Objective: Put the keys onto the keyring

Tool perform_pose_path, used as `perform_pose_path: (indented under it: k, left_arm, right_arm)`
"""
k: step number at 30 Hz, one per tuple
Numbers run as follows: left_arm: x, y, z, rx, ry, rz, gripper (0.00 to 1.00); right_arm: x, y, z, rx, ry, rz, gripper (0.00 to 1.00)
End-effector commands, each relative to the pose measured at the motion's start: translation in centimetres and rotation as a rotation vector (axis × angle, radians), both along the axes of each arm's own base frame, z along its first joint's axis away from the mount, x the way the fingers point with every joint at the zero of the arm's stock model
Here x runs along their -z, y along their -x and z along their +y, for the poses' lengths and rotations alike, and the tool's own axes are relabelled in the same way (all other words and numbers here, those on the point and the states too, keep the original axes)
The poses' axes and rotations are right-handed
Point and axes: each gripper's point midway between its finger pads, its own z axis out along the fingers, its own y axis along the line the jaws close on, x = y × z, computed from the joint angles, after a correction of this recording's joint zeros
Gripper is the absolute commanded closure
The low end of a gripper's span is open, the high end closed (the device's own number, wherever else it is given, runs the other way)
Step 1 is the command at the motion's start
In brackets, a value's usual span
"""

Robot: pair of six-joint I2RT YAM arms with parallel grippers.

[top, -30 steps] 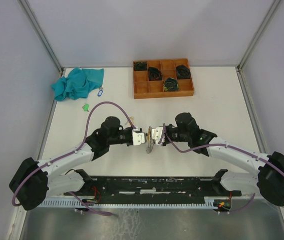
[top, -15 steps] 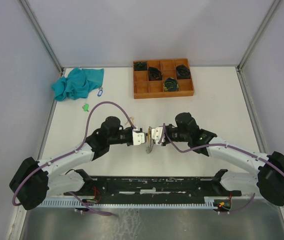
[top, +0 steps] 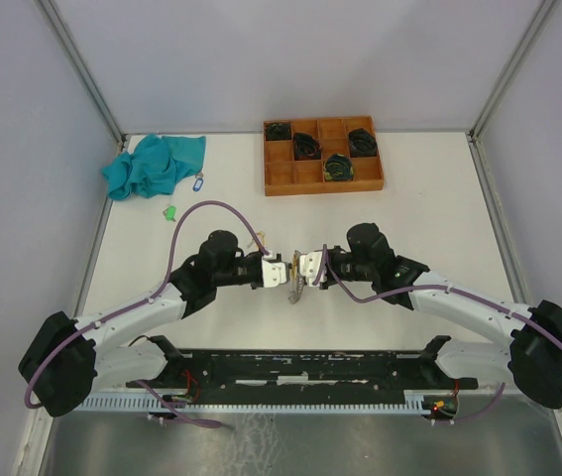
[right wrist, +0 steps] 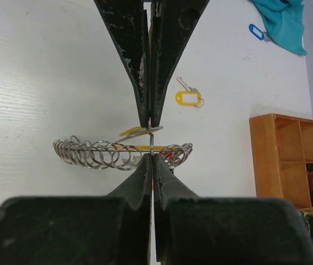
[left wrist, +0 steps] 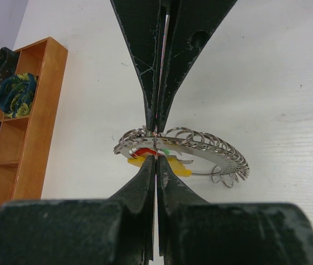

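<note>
I have both arms meeting over the middle of the worktop (top: 439, 228), and the keyring (left wrist: 200, 153), a curved metal strip carrying a row of small split rings, hangs between them well above the surface. The left fingers (left wrist: 155, 144) are pressed together on one end of that strip. The right fingers (right wrist: 150, 141) are pressed together on the same end, on a thin metal edge there. A yellow tag (left wrist: 145, 162) sits right at that pinch, so I judge the step in hand is working a yellow-tagged key onto one of the end rings. To do it well I would hold the left side fixed as the anchor and let the right side make only small twists, feeding the key's hole along the coil of the ring instead of pulling the two arms apart. I would also watch that the tag does not catch in the neighbouring rings. Another yellow-tagged key (right wrist: 188, 98) lies loose on the worktop, well apart from the ring. A blue-tagged key (top: 198, 182) lies beside the teal cloth (top: 157, 166) and a green-tagged key (top: 169, 212) a little nearer. The wooden tray (top: 322, 188) holds dark coiled bundles. I can read no brand or writing; the tag windows look blank or are too small to tell.
</note>
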Motion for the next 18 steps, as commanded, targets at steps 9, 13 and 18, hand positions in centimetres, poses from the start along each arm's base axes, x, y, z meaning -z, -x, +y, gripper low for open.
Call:
perform_pose_path:
  k: [9,13,18]
  left_arm:
    - [-3.24,-1.06,-0.33,-0.003,0.055,-0.086,0.97]
    - [-3.56,-0.77,-0.6,0.017,0.073,-0.08,0.97]
    - [-3.33,-0.37,-0.89,0.044,0.074,-0.065,0.97]
  right_arm:
    - [-3.48,-0.67,1.18,-0.016,-0.072,-0.072,0.99]
    - [-3.5,-0.73,1.23,-0.015,-0.073,-0.072,0.99]
    - [-3.5,-0.96,1.24,-0.005,-0.074,-0.075,0.99]
